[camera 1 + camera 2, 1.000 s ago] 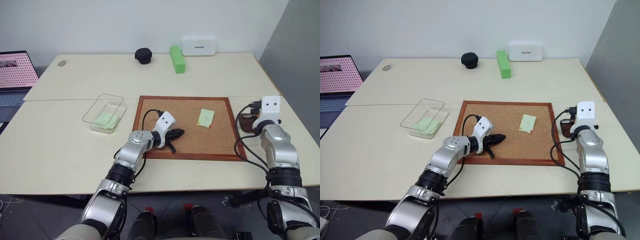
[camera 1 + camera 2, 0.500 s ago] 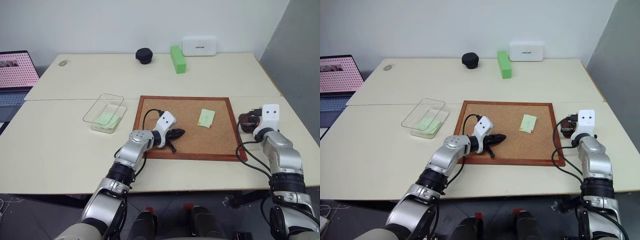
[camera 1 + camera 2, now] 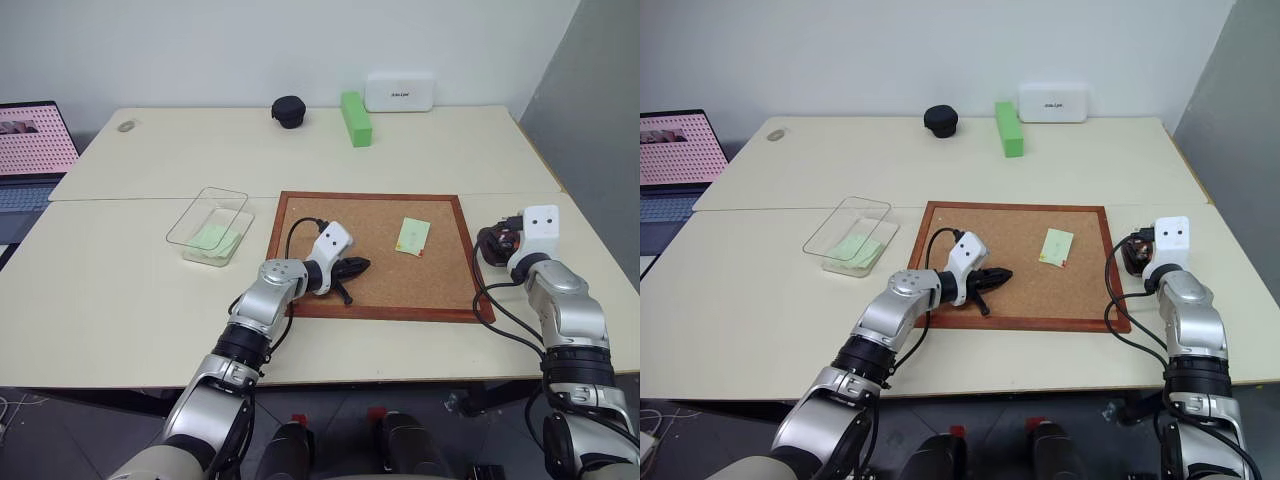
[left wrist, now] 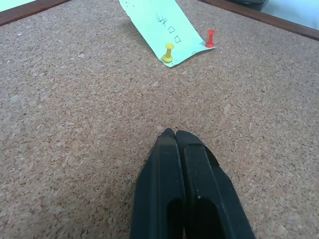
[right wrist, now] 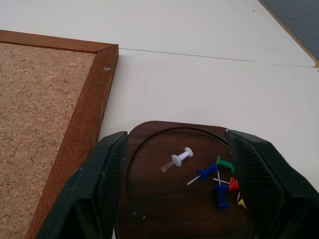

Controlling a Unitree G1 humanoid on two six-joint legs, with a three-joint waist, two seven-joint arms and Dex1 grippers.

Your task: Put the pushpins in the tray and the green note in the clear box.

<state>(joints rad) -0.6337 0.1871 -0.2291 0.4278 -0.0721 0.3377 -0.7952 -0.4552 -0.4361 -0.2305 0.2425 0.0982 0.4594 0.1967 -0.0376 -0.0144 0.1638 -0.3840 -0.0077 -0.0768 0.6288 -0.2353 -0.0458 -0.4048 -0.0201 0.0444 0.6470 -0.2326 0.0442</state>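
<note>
White pushpin [image 5: 182,157] newly in tray [image 5: 149,209]

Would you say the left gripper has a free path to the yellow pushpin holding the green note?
Probably yes: bare cork lies between the shut left gripper and the yellow pushpin in the green note.

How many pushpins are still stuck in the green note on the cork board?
2. A yellow pushpin stands in the near edge of the green note, and a red pushpin at its corner beside it. Other pins already lie in the tray.
</note>
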